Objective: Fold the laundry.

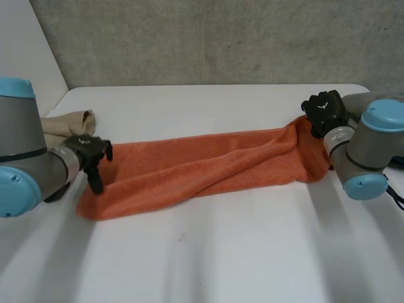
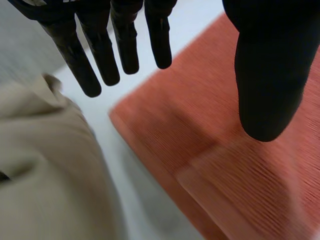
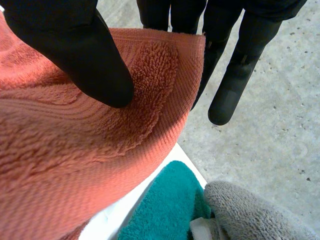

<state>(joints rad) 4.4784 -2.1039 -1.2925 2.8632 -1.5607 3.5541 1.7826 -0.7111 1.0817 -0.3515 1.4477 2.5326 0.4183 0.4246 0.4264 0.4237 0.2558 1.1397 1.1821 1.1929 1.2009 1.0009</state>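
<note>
An orange towel (image 1: 202,167) stretches across the white table (image 1: 221,252) as a long, loosely bunched band. My left hand (image 1: 88,153) hangs just over its left end with straight fingers (image 2: 75,50) and the thumb held apart, holding nothing; the towel's corner (image 2: 200,130) lies flat below it. My right hand (image 1: 325,110) lifts the towel's right end off the table. There its thumb (image 3: 75,45) presses the terry edge (image 3: 75,150) against the fingers behind it.
A beige cloth (image 1: 69,121) lies crumpled at the table's left edge, right beside my left hand (image 2: 45,165). Below the right hand, at the table's right edge, sit a teal cloth (image 3: 160,207) and a grey one (image 3: 250,212).
</note>
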